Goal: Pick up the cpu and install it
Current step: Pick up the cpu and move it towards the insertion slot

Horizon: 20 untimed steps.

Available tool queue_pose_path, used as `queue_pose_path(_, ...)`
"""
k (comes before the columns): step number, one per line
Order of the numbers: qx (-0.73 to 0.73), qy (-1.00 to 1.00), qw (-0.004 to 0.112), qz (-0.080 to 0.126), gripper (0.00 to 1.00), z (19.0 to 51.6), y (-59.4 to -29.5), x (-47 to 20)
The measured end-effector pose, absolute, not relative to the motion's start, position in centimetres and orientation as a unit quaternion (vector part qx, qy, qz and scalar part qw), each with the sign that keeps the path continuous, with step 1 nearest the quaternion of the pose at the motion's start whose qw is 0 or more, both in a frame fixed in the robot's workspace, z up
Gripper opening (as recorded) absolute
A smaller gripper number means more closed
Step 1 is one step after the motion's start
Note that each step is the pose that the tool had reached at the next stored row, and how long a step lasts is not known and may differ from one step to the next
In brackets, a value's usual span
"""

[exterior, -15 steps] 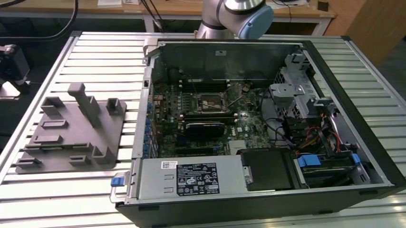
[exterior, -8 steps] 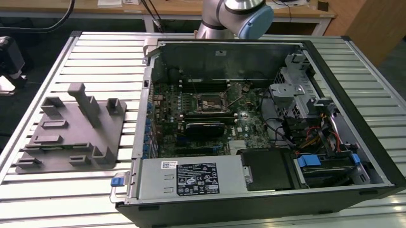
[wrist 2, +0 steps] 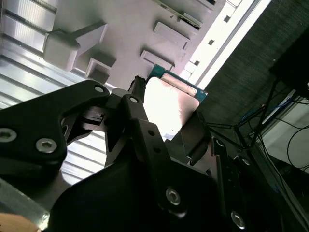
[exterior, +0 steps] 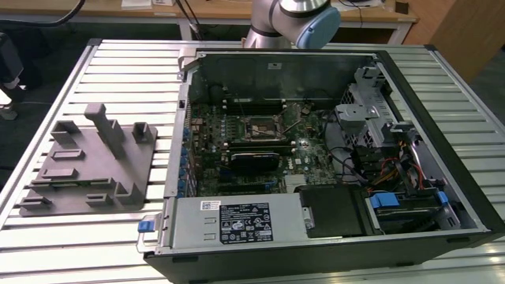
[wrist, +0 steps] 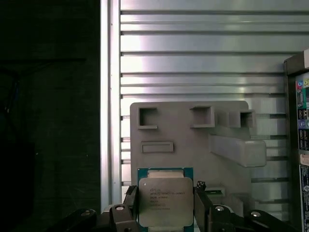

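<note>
One cpu (wrist: 165,202): small square chip, silvery-grey metal lid, faint print, teal board rim along one edge. Clamped by two opposite sides in my gripper (wrist: 165,209), lid facing the first wrist view.

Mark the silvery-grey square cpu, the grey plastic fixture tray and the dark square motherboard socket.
cpu (wrist: 165,203): first wrist view, middle of its metal top.
fixture tray (exterior: 83,183): exterior view, bare flat base.
socket (exterior: 261,128): exterior view, its centre.

A grey fixture tray (exterior: 79,177) lies on the slatted table (exterior: 118,77) beside an open computer case (exterior: 300,71), motherboard (exterior: 252,142) exposed.
</note>
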<state>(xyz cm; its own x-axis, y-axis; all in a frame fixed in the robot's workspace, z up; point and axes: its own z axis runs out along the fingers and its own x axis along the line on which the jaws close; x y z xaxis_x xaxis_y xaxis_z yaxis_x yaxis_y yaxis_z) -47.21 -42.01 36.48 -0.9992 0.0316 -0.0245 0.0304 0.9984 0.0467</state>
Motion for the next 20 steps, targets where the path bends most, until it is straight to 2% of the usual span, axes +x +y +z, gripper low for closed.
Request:
queue_pose_path(8, 0.016, 1.000, 0.013, 0.023, 0.55, 37.8, -41.9, -47.2)
queue_pose_path(20, 0.016, 1.000, 0.013, 0.023, 0.55, 37.9, -41.9, -47.0)
